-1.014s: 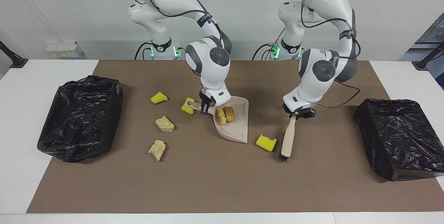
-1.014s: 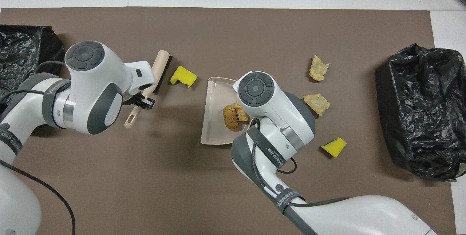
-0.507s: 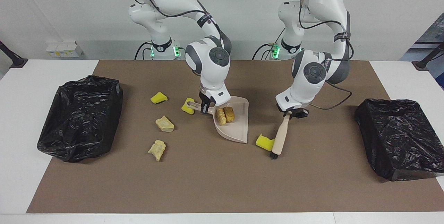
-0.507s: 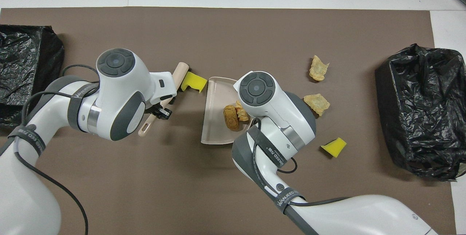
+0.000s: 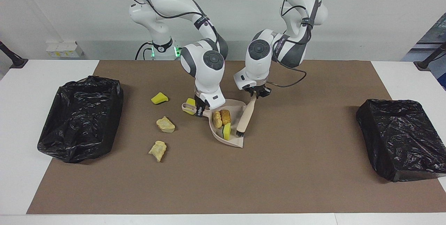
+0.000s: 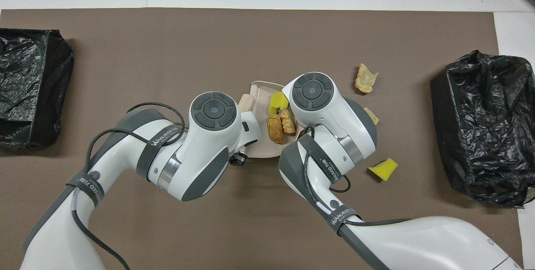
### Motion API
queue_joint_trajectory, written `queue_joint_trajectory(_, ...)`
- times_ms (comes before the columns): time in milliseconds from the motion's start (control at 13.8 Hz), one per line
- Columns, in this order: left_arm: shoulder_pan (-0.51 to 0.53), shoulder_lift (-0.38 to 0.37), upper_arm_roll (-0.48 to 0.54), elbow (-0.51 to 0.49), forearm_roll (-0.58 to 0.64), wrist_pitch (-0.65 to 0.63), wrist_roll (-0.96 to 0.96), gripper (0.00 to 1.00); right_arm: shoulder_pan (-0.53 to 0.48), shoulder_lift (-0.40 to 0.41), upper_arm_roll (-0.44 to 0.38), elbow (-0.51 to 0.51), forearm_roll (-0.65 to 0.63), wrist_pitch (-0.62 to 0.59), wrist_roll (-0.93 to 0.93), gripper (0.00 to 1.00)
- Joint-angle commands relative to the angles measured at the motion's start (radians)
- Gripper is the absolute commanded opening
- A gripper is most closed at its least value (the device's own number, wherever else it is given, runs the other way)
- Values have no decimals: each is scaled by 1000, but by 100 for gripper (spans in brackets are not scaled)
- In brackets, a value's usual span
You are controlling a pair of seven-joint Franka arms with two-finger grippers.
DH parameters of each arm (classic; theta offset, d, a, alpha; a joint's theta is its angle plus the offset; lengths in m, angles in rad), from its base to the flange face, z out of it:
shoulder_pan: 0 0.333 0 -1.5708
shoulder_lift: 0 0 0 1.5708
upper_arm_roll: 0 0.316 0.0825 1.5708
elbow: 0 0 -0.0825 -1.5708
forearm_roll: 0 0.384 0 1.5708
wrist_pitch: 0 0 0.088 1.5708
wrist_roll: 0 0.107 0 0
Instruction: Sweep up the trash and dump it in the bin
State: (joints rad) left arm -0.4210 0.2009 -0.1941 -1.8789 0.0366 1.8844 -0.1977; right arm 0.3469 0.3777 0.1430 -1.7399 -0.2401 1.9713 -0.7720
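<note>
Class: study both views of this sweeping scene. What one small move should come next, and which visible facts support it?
Probably lift the brush, held in the left gripper, out of the dustpan. Its bristles rest in the pan mouth beside a yellow sponge chunk already in the pan with two orange lumps. The right gripper holds the handle, and other pieces lie on the mat toward the right arm's end.
</note>
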Motion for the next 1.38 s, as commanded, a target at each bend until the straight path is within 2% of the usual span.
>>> queue_joint_trajectory(0, 24, -87, 4, -26, -17, -62, -83, 0, -41, -37, 7, -3, -18, 4, -56, 0)
queue_joint_trajectory(217, 22, -120, 4, -43, -17, -128, -223, 0, -103, -100, 7, 0, -4, -3, -179, 0)
queue_joint_trajectory(290, 13, -144, 2, -80, -17, -114, -295, 0, -126, -118, 7, 2, -1, -12, -209, 0)
queue_joint_trajectory(435, -11, -205, -5, -196, -21, -30, -334, 0, -175, -134, 7, 26, 21, -51, -272, 0)
queue_joint_trajectory(580, -50, -286, -4, -339, -87, 80, -335, 0, -239, -134, 6, 66, 31, -91, -381, 0)
queue_joint_trajectory(797, -154, -386, -5, -472, -179, 136, -351, 0, -357, -132, 6, 89, 57, -98, -521, 0)
queue_joint_trajectory(1014, -306, -428, -5, -540, -225, 180, -506, 0, -486, -131, 3, 109, 44, -98, -677, 0)
queue_joint_trajectory(1304, -468, -428, -5, -611, -230, 312, -777, 0, -630, -132, -2, 141, 18, -103, -846, 0)
